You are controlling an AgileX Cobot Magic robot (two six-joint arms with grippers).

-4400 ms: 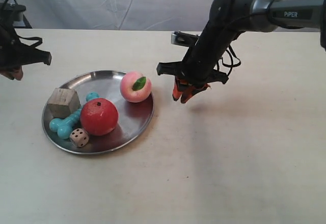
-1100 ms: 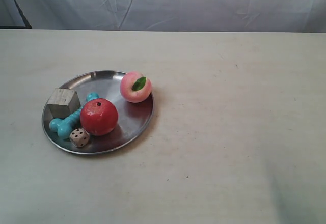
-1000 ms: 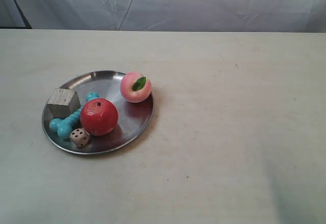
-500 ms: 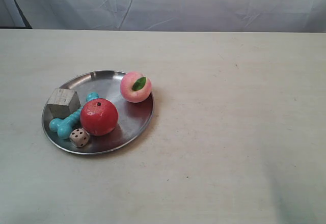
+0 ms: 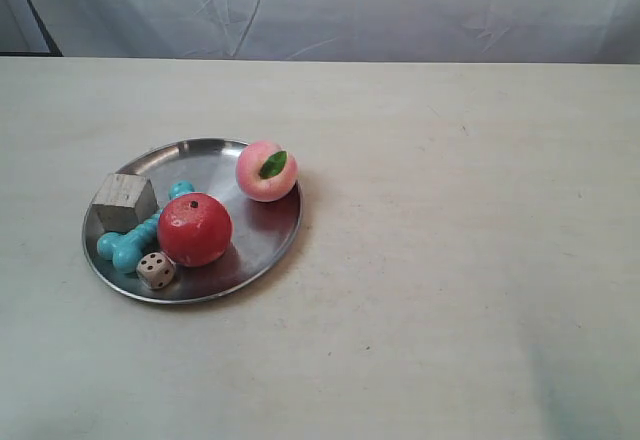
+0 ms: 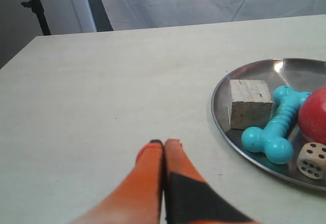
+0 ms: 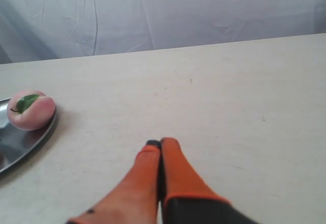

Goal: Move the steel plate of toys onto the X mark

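Steel plate (image 6: 293,76) near left claw (image 6: 163,143), not touching; tips together.

A lab-like test setup rather than a home: a bare pale table (image 5: 450,260) stands before a creased white cloth (image 5: 400,10) (hung as a backdrop), a dark stand (image 6: 36,7) rises beyond its far edge, and it carries toys (image 5: 194,228).

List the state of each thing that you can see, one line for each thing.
steel plate: lying flat on the table, loaded with five toys
apple: on the plate, stem hole up
peach: on the plate by its rim
wooden cube: on the plate
dumbbell: lying on the plate
die: on the plate
left gripper: shut, empty
right gripper: shut, empty
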